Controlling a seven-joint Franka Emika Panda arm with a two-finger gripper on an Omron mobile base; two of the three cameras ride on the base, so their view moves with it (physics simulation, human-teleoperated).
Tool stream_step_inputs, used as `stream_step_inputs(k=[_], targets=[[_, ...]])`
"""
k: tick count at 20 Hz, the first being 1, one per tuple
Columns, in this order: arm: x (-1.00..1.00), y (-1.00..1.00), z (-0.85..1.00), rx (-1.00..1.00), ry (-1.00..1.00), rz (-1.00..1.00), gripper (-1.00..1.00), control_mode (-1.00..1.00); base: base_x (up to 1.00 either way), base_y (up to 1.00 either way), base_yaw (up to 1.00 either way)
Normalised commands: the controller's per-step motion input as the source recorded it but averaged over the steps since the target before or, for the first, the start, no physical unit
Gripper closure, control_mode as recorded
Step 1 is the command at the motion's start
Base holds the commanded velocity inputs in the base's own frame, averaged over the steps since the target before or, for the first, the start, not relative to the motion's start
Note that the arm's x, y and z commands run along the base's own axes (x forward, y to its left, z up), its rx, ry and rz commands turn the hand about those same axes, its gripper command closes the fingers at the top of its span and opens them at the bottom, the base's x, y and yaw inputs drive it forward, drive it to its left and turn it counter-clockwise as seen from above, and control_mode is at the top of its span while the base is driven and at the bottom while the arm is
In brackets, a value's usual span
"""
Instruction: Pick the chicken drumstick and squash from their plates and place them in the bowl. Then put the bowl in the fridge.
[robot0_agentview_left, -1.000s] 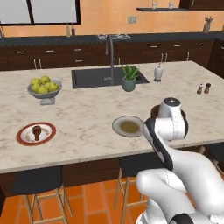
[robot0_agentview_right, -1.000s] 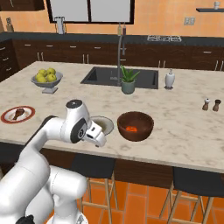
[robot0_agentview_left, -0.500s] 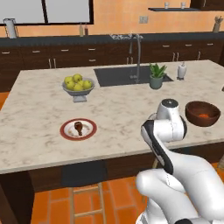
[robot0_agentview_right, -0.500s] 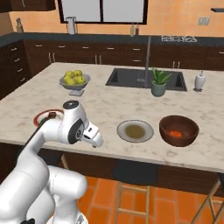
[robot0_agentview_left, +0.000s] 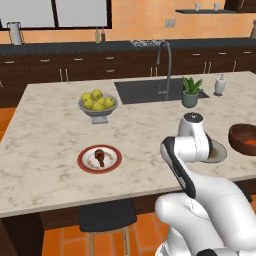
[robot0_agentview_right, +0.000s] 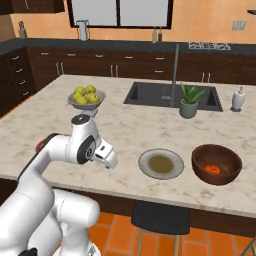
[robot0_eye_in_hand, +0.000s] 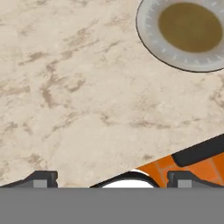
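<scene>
The chicken drumstick (robot0_agentview_left: 99, 156) lies on the white, red-rimmed plate (robot0_agentview_left: 84, 163) near the island's front edge, left of my arm. In the right base view the arm covers most of that plate (robot0_agentview_right: 39, 146). The squash (robot0_agentview_right: 212, 169) sits inside the dark-brown bowl (robot0_agentview_right: 216, 152), which also appears at the right edge of the left base view (robot0_agentview_left: 244, 135). Beside the bowl is the grey plate (robot0_agentview_right: 161, 164) (robot0_eye_in_hand: 183, 33), bare. My gripper (robot0_agentview_right: 106, 156) (robot0_eye_in_hand: 113, 179) hangs open over bare marble between the two plates, holding nothing. The fridge is out of view.
A grey footed bowl of yellow-green fruit (robot0_agentview_left: 97, 103) stands behind the drumstick plate. Further back are the sink (robot0_agentview_left: 150, 90) with its tall faucet, a potted plant (robot0_agentview_left: 190, 92) and a soap dispenser (robot0_agentview_left: 219, 85). A dark stool (robot0_agentview_left: 107, 216) stands under the island's front edge.
The base has driven left, so the whole scene has slid right in both base views. The drumstick plate now sits nearer my arm and the bowl further right. The gripper stays open.
</scene>
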Motion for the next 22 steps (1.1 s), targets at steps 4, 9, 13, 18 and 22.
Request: stream_step_inputs(k=[4,9,13,18,22], targets=[[0.39,0.62,0.00,0.01,-0.04,0.06,-1.00,-1.00,0.03,0.14,0.01],[0.79,1.00,0.00,0.00,-0.04,0.17,-1.00,-1.00,0.00,0.00,0.00],[0.94,1.00,0.02,0.02,0.00,0.21,-1.00,-1.00,0.00,0.00,0.00],[0.91,1.00,0.06,0.03,0.02,0.26,-1.00,-1.00,0.00,0.00,0.00],[0.49,1.00,0.19,-0.01,0.15,0.13,-1.00,-1.00,0.00,0.00,0.00]])
